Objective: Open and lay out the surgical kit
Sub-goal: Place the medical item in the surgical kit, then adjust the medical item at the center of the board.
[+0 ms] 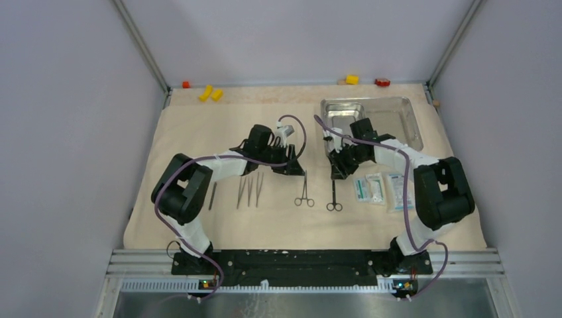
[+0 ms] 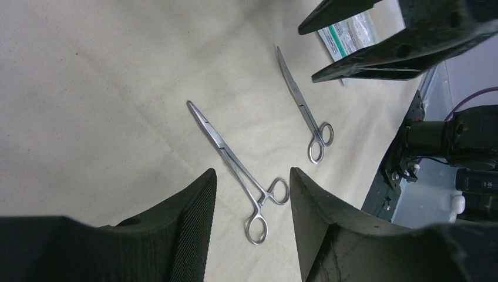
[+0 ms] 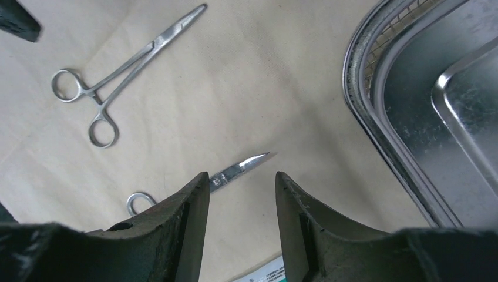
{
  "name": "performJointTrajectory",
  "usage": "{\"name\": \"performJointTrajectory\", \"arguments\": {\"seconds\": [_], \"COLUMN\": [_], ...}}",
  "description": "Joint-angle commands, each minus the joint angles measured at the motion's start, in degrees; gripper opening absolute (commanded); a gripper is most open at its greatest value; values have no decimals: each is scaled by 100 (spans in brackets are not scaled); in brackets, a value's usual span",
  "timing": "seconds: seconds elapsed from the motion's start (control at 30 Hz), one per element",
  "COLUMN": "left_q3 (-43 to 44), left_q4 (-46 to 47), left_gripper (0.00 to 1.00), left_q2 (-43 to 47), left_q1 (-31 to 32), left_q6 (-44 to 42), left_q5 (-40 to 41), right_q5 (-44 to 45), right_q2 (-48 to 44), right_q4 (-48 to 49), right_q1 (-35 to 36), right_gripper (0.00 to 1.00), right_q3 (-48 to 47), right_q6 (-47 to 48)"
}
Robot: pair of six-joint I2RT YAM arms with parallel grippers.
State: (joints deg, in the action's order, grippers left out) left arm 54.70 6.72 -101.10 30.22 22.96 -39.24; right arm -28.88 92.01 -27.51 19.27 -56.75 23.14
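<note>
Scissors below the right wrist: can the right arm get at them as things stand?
Probably yes: the right fingers stand open directly over the scissors, nothing lies on them, and the forceps and tray sit apart to the sides.

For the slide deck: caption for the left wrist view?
Open left gripper hovers over forceps on the beige cloth, scissors lying beyond.

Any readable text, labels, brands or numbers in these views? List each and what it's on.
Nothing can be quoted.
Small white-and-teal sealed packets: printed lines, too small to read from the top view.
One packet in the left wrist view: teal band with dark print, too blurred to read.
Shiny rectangular steel tray: no marking visible.
Thin metal ring-handled forceps and thin metal scissors: no stamp visible.
</note>
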Motion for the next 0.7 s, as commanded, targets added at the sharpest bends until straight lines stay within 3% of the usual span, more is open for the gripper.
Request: {"name": "performJointTrajectory", "arguments": {"seconds": [0.0, 0.67], "left_q3": [31, 107], "left_q4": [49, 108], "left_gripper": [55, 56], "left_q2": [309, 179], "left_q1": [32, 36], "left_q6": [-213, -134], "left_q5": [38, -127], "right_q5": [137, 11], "right_q2": [393, 858], "right_q4": [36, 5], "right_q1": [-6, -2], "right_gripper": [45, 41], "right_q3": [-347, -665], "right_q6": [113, 75]}}
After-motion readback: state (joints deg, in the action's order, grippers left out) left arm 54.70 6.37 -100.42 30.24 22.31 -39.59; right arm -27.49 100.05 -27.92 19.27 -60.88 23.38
